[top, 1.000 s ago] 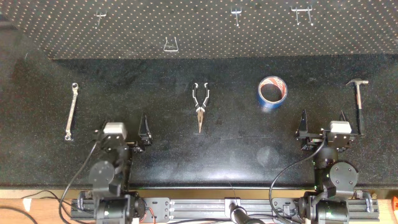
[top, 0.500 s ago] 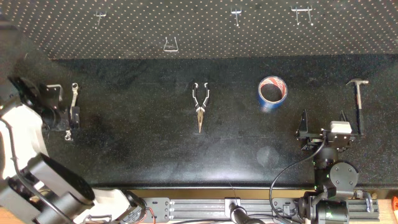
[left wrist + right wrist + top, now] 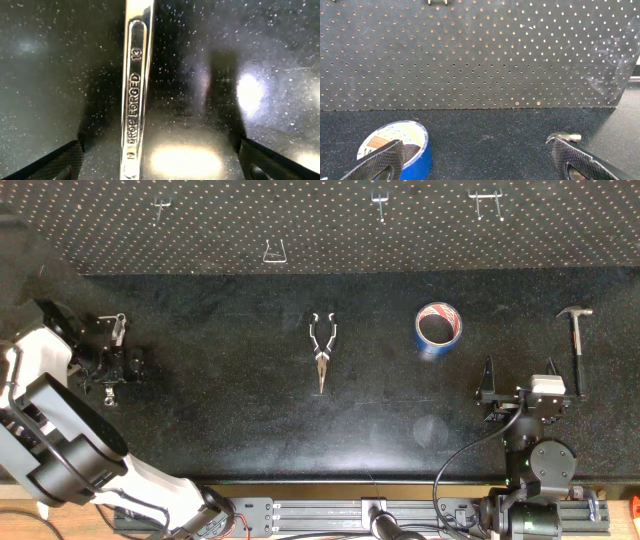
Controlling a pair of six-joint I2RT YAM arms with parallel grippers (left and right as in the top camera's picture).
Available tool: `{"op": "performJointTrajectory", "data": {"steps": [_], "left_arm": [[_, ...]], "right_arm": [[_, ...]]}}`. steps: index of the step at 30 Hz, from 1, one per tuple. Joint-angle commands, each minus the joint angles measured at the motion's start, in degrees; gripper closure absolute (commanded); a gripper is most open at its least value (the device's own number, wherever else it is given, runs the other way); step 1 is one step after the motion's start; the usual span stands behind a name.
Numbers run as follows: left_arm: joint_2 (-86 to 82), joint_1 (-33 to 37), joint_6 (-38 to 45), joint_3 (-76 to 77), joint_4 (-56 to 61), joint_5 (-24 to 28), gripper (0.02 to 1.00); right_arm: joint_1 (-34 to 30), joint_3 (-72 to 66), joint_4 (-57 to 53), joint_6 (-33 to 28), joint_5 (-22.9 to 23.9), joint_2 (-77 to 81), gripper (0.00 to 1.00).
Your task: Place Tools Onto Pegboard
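Note:
A silver combination wrench (image 3: 119, 326) lies at the table's left, its shaft (image 3: 134, 100) running lengthwise between my left gripper's fingers. My left gripper (image 3: 118, 366) (image 3: 160, 170) hangs low over the wrench's middle, open, with its jaws wide apart on either side of the shaft. My right gripper (image 3: 518, 378) (image 3: 480, 172) rests open at the front right, holding nothing. It faces the blue tape roll (image 3: 437, 327) (image 3: 395, 145) and the hammer (image 3: 575, 345), whose head (image 3: 562, 136) shows ahead. Needle-nose pliers (image 3: 321, 350) lie in the table's centre.
The black pegboard (image 3: 330, 225) (image 3: 480, 55) stands along the back edge. It carries a wire loop hook (image 3: 273, 252) and small hooks (image 3: 378, 200) (image 3: 485, 200) (image 3: 163, 205). Bare black tabletop lies between the tools.
My left arm has swung out from its rest pose to the far left and come down over the wrench, turning slightly in the last half second. The right arm has not moved.

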Motion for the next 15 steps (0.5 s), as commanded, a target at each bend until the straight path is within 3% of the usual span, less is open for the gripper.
{"op": "performJointTrajectory", "data": {"steps": [1,2,3,5,9,12,15], "left_arm": [[1.4,0.1,0.3,1.2,0.4,3.4,0.159],[1.6,0.1,0.3,1.2,0.4,3.3,0.428],[1.6,0.1,0.3,1.1,0.3,3.3,0.584],[1.6,0.1,0.3,1.1,0.2,2.9,0.991],[0.9,0.4,0.3,1.1,-0.2,1.2,0.989],[-10.3,0.5,0.3,0.4,4.4,1.0,0.989],[-25.8,0.4,0.1,-9.7,16.9,1.0,0.989]], "right_arm": [[0.3,-0.2,-0.3,0.9,0.3,-0.4,0.04],[0.3,-0.2,-0.4,0.9,0.3,-0.4,0.04],[0.3,-0.2,-0.3,0.9,0.3,-0.4,0.04],[0.3,-0.2,-0.4,0.9,0.3,-0.4,0.04],[0.3,-0.2,-0.4,0.9,0.3,-0.4,0.04],[0.3,-0.2,-0.4,0.9,0.3,-0.4,0.04],[0.3,-0.2,-0.3,0.9,0.3,-0.4,0.04]]}}
